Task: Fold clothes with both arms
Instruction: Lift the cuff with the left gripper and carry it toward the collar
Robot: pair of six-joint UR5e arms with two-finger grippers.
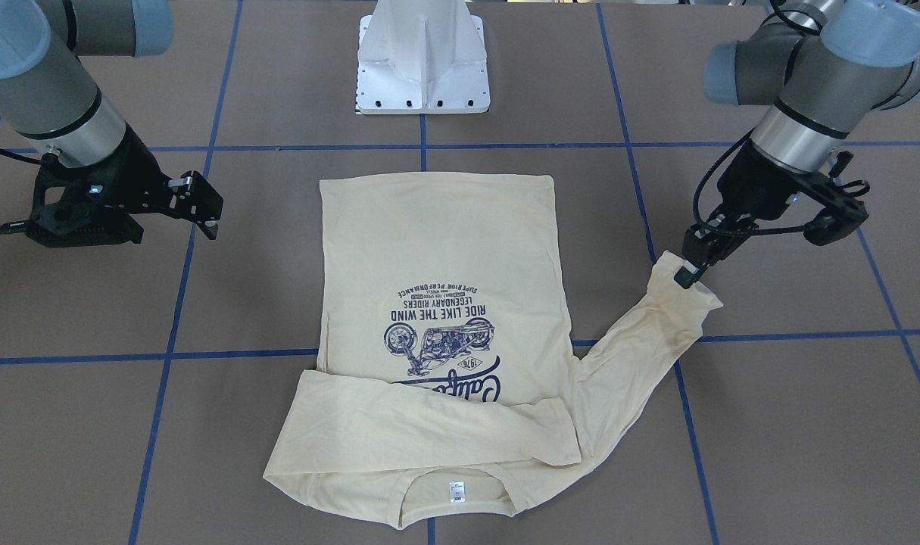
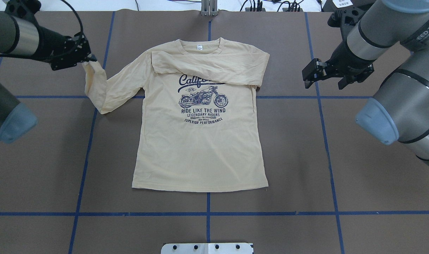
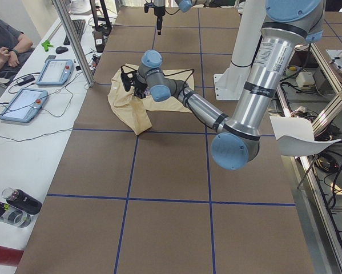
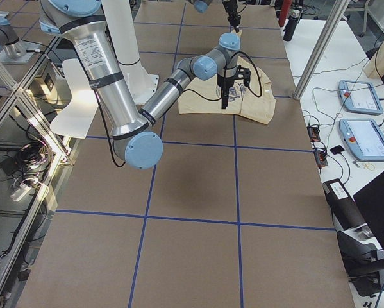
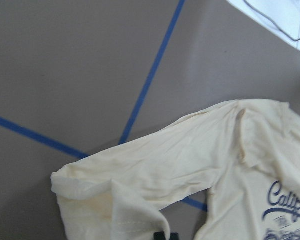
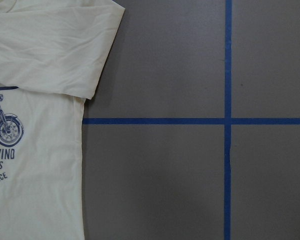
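Left gripper (image 2: 88, 60): mine, clamped on sleeve (image 2: 108, 88) cuff, raised above table (image 2: 341, 158).
Right gripper (image 2: 323, 84): jaws wide, empty, beside shirt (image 2: 200, 148).
Other sleeve (image 2: 214, 68): folded across chest.

Thin matt cloth T-shirt (image 2: 200, 151), matt brown tabletop (image 2: 341, 158), smooth metal arms (image 2: 366, 38)

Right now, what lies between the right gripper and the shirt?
Only bare brown table, with a blue tape line near the right gripper, separates it from the shirt and its folded sleeve. The overhead and right wrist views show this.
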